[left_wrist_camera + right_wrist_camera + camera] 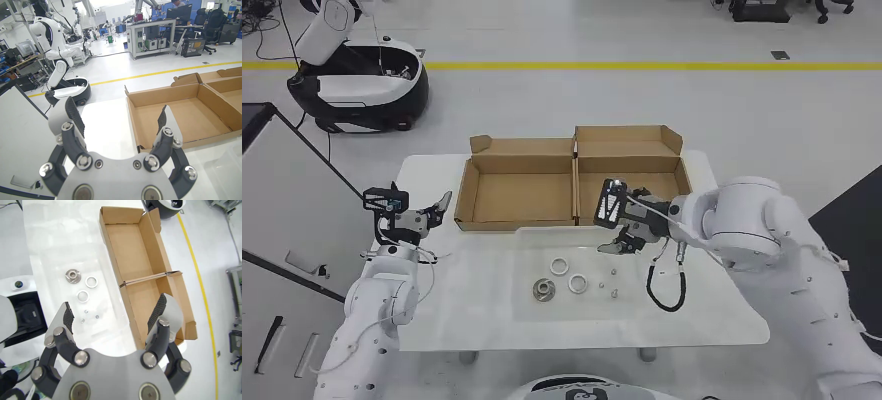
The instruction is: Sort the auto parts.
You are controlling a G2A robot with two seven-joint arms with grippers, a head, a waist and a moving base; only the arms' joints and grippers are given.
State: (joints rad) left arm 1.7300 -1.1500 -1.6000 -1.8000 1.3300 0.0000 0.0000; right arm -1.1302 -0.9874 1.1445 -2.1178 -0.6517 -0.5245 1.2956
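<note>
Loose metal parts lie on the white table: a flanged hub [544, 289] [73, 276], two flat rings [559, 266] [578, 284] [91, 282] [82, 296], and three small nuts [86, 311] [97, 317] [82, 320]. Two empty cardboard boxes [517, 196] [632, 185] stand side by side at the back [132, 243] [145, 302] [181, 115]. My right gripper [620, 243] [115, 309] hangs open above the table by the right box's front edge, nothing between its fingers. My left gripper [432, 213] [121, 111] is open and empty at the table's left end, beside the left box.
Another wheeled robot [357, 75] [62, 75] stands on the floor behind the table's left end. A yellow floor line [642, 66] runs behind the boxes. A white panel [20, 121] borders the table's left end. A black cable [667, 285] loops under my right arm.
</note>
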